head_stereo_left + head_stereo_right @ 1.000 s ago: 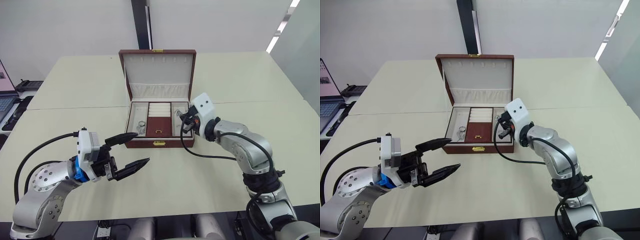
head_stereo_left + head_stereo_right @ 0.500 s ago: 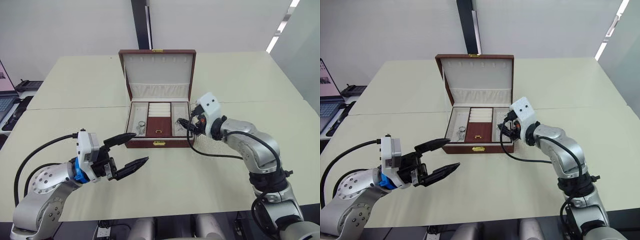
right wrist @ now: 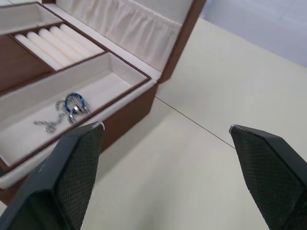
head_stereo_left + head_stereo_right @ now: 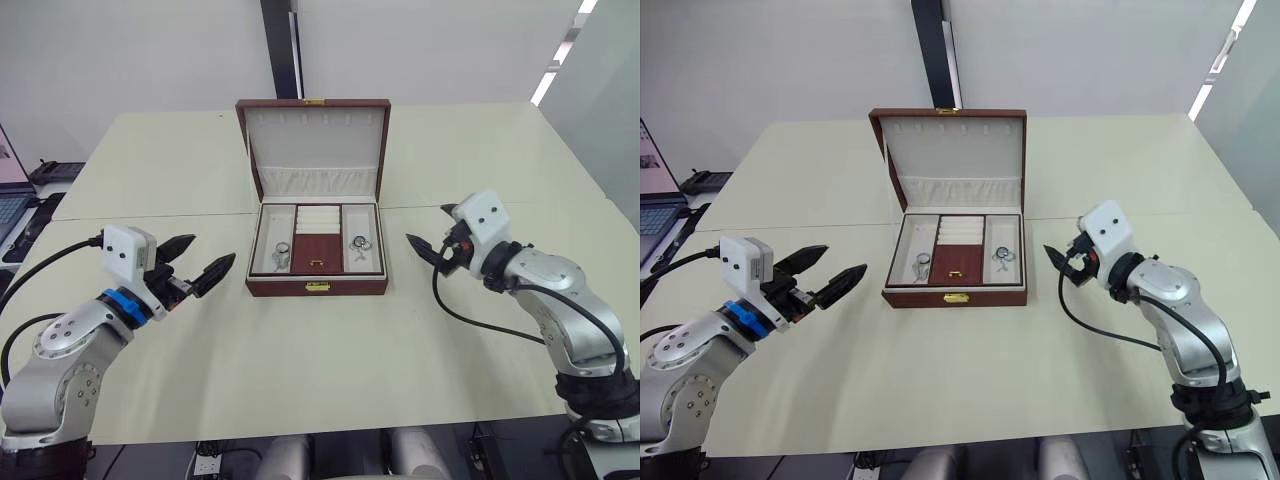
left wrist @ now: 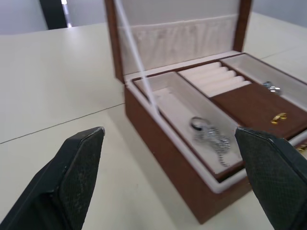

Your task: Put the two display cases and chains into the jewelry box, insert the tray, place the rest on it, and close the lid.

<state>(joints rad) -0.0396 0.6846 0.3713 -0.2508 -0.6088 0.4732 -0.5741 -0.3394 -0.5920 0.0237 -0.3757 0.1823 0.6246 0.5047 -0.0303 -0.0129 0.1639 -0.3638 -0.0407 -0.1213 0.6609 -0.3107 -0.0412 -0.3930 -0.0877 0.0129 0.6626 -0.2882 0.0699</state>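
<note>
Open jewelry box [image 4: 316,285] mid-table, tray [image 4: 317,238] seated in it, a claw spread wide on either side.

The box is reddish-brown with a small gold clasp on its near wall; it sits at the middle of the pale table [image 4: 330,360]; its lid [image 4: 314,148] stands upright at the far side, cream-lined with a gathered pocket; the tray has cream side compartments, a ring-roll strip at the far middle and a brown centre panel; a silvery chain piece [image 4: 283,254] lies in the left compartment, and a ring-topped piece [image 4: 360,241], perhaps bluish at the ring, lies in the right; the left gripper [image 4: 198,265] hovers left of the box, fingers wide apart and empty; the right gripper [image 4: 1064,258] hovers right of it, likewise spread and empty; no writing can be read anywhere.
</note>
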